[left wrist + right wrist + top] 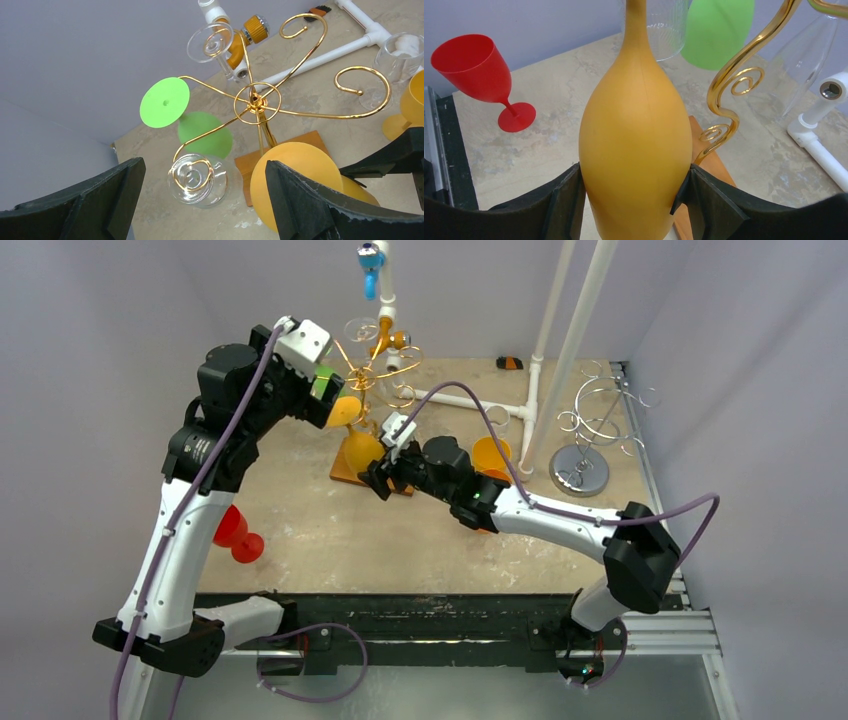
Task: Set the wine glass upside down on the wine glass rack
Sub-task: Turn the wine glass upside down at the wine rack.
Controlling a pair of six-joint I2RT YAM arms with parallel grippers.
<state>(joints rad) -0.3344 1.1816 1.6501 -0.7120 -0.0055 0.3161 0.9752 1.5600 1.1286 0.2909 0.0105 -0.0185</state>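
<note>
From above, the right gripper (380, 476) is clamped on the bowl of the orange glass (360, 450). The glass is held foot-up just in front of the gold rack (378, 370). The left gripper (336, 400) hangs beside the glass's foot with its jaws spread wide, holding nothing. A red glass (236, 535) stands on the table (400, 540), well apart from the rack.

The left wrist view looks down through the rack's arms. The orange glass (295, 175) shows its foot as a big disc low and to the right of the hub. No gold wire visibly runs under the foot, so I judge it is not hung yet. A green glass (202, 135) and a clear glass (197, 180) hang from neighbouring arms, close enough to be knocked.

In the right wrist view the fingers (556, 200) press both sides of the bowl's widest part, and the stem runs up out of the frame. A gold arm curls just beside the bowl on the right, above the wooden base (704, 160).

To do this well, keep the glass foot-up and raise it until the foot clears an unoccupied arm. Then slide the stem sideways into the wire slot, steering away from the green and clear glasses. Lower it until the foot rests on the wire, and only then let go. The wide-open left jaws could steady the foot if it sways.
</note>
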